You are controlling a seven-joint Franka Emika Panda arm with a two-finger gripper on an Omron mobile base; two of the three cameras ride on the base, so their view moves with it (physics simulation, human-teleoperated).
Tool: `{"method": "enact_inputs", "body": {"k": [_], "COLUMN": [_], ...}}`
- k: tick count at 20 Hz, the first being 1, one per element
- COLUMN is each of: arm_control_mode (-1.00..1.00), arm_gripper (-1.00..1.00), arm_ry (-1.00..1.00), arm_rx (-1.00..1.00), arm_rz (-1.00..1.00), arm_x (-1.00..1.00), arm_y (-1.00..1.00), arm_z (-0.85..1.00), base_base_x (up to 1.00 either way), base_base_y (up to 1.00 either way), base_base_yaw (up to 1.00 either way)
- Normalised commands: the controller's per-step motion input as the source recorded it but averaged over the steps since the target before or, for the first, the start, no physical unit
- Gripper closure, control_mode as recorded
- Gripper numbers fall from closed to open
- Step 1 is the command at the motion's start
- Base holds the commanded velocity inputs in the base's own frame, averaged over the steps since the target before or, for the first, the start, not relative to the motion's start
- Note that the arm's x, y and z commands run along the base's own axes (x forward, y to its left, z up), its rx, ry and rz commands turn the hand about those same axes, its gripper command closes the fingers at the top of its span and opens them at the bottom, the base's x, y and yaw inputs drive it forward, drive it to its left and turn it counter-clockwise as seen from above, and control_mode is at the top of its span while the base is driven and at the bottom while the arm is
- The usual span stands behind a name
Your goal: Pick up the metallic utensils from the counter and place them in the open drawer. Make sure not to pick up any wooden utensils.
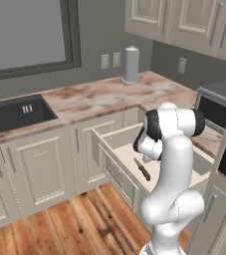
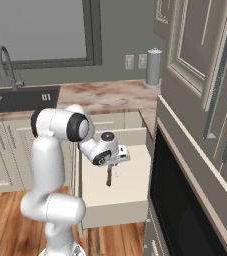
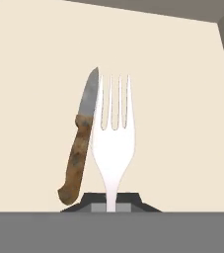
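Fingers (image 3: 111,206) nearest of all, pinched shut on the stem of a white fork (image 3: 112,143), which hangs tines-first over the open drawer (image 1: 115,141), presumably so it can be let go straight into it. Just beyond, the brown-handled knife (image 3: 79,148) lies on the drawer's pale floor, seemingly delivered. Farther back runs the marbled tabletop (image 1: 104,97) with a paper-towel roll (image 1: 131,64) by the wall.
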Motion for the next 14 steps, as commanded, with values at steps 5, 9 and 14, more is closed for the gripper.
{"method": "enact_inputs", "body": {"k": [5,9,14], "arm_control_mode": [-1.0,-1.0,-1.0], "arm_gripper": [1.0,1.0,1.0], "arm_ry": [0.0,0.0,0.05], "arm_rx": [0.0,0.0,0.0], "arm_rz": [0.0,0.0,0.0], "arm_x": [0.37,0.35,0.13], "arm_y": [0.0,-0.05,-0.07], "arm_z": [-0.47,-0.45,-0.25], "base_base_x": [0.0,0.0,0.0], "base_base_y": [0.0,0.0,0.0], "base_base_yaw": [0.0,0.0,0.0]}}
